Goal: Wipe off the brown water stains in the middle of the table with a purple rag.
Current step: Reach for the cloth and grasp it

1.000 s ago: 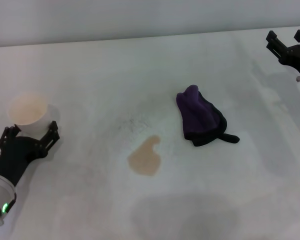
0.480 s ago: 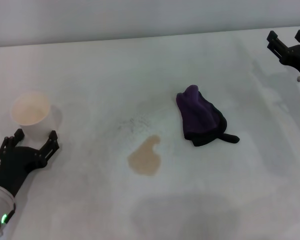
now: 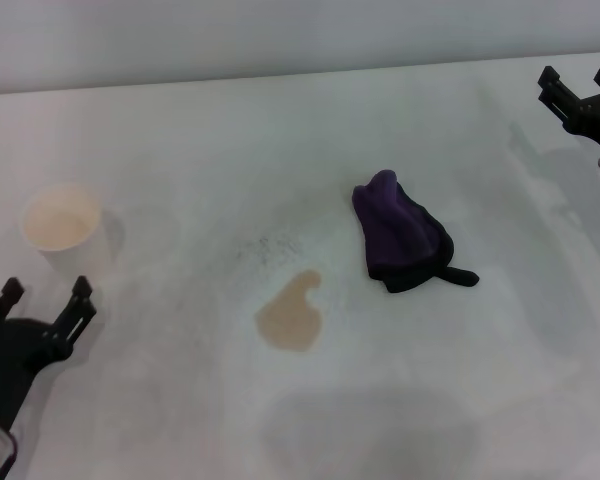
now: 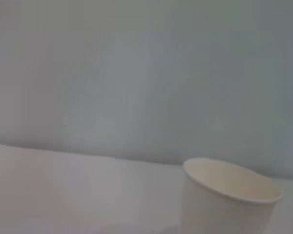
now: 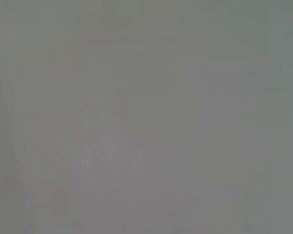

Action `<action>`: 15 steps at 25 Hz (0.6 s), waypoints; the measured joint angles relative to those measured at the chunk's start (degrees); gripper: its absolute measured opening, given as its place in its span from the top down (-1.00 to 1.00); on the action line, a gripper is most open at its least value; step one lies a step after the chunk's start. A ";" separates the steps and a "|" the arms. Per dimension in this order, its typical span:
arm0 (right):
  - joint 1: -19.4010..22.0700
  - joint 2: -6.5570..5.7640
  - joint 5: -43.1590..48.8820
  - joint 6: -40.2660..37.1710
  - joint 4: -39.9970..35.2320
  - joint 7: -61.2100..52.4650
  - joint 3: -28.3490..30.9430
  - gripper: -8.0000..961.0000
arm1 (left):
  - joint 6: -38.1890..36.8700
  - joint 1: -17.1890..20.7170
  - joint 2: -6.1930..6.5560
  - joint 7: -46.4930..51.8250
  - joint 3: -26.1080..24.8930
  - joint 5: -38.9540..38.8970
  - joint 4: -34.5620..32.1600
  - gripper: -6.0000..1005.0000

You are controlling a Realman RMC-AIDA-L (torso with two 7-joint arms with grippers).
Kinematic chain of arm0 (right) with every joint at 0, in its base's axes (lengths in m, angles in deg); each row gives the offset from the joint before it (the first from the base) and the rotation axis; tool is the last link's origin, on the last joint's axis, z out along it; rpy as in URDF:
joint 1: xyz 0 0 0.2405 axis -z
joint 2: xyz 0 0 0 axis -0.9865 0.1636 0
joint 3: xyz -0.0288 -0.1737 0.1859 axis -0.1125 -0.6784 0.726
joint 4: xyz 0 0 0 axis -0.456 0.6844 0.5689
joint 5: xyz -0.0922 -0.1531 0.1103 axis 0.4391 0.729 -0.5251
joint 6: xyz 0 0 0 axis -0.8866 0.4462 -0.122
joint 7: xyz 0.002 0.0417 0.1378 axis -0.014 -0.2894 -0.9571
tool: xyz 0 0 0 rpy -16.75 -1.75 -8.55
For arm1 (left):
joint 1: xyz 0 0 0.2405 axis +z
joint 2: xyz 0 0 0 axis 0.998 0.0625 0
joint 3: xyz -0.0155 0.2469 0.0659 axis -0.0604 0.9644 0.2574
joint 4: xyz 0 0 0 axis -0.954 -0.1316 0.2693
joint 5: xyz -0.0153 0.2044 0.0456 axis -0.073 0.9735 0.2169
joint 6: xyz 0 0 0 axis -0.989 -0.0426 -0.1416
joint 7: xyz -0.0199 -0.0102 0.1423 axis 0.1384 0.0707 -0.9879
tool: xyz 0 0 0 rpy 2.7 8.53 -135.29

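The brown water stains [image 3: 291, 316] form a tan blotch near the middle of the white table [image 3: 180, 160]. Just right of and behind it lies the bunched purple rag [image 3: 402, 236] with its black tail pointing right. My left gripper [image 3: 40, 300] is open at the front left, just in front of a white paper cup, holding nothing. My right gripper [image 3: 578, 81] is open at the far right edge, well away from the rag. The right wrist view shows only a plain grey surface.
A white paper cup [image 3: 60, 228] stands upright at the left, also seen close in the left wrist view as the cup [image 4: 227, 200]. A faint grey speckled smudge [image 3: 265, 246] lies just behind the stain.
My left gripper has drawn back toward the front edge, off the paper cup that stood between its fingers. The cup stays put. The right gripper has barely shifted.
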 joint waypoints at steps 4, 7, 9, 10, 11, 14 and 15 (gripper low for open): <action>-0.02 0.04 0.00 0.01 0.00 -0.21 0.00 -0.78 | -4.89 2.87 -0.14 0.02 0.00 0.00 -0.55 -0.77; -0.31 0.09 -0.01 0.34 0.00 -0.84 -0.87 -0.78 | -8.72 4.55 -0.06 0.02 0.01 0.00 -1.12 -0.77; -0.92 0.14 0.00 0.39 0.00 -2.13 -2.30 -0.78 | -10.45 4.91 0.01 0.02 0.00 0.00 -0.96 -0.77; -1.47 0.14 0.00 0.11 0.00 -3.34 -3.17 -0.78 | -11.00 4.91 0.03 0.02 0.00 0.00 -0.83 -0.77; -2.11 0.12 0.00 -0.42 0.00 -4.91 -4.37 -0.78 | -11.32 4.87 0.06 0.02 0.00 0.00 -0.69 -0.77; -3.84 -0.11 0.00 -1.89 -0.87 -9.64 -9.44 -0.78 | -11.88 4.15 0.14 0.02 0.00 -0.11 -0.18 -0.77; -4.08 -0.16 0.00 -2.10 -1.85 -10.94 -11.60 -0.78 | -11.91 3.94 0.14 0.02 0.00 -0.23 -0.11 -0.77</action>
